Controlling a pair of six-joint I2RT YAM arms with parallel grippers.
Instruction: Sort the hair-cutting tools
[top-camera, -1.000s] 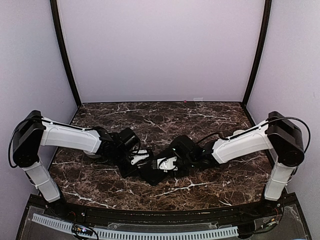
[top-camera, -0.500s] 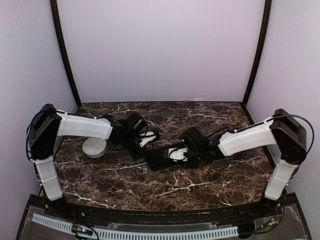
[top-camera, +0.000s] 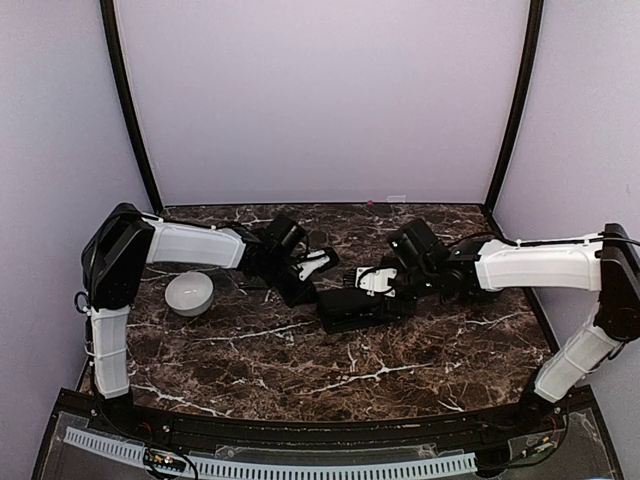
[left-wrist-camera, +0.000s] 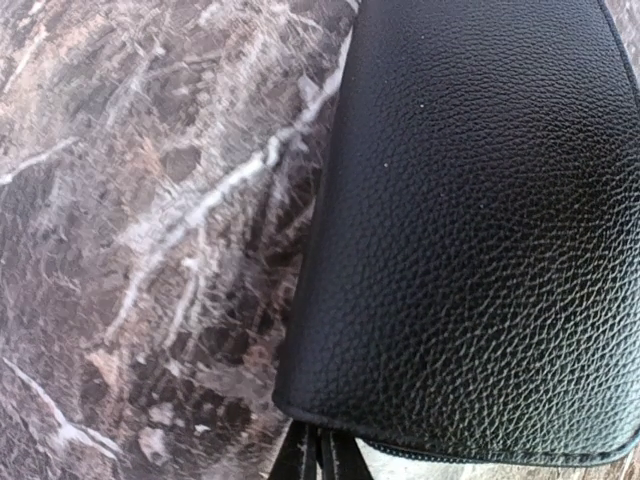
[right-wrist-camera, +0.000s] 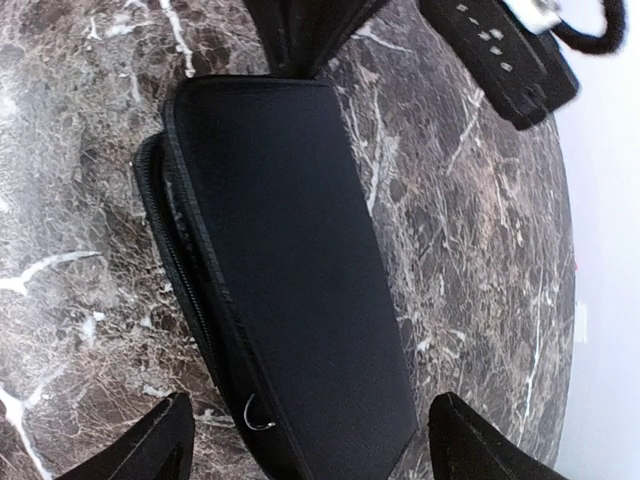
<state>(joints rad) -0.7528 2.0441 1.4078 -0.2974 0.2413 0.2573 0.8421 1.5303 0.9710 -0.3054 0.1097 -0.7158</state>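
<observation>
Step in hand: opening the case (top-camera: 360, 310), which lies at the middle of the tabletop. No tools are visible; they are presumably inside. The left gripper (left-wrist-camera: 318, 455) is closed to a narrow pinch on the case end nearest the left edge. The right gripper (right-wrist-camera: 310, 445) hangs over the case, jaws wide apart, holding nothing. Next move: bring the right gripper onto the zip pull (right-wrist-camera: 258, 415) and draw it along while the left anchors the case

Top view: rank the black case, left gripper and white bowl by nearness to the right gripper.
1. Black case, directly beneath the right gripper.
2. Left gripper, just left, at the case's left end.
3. White bowl, far left.
</observation>
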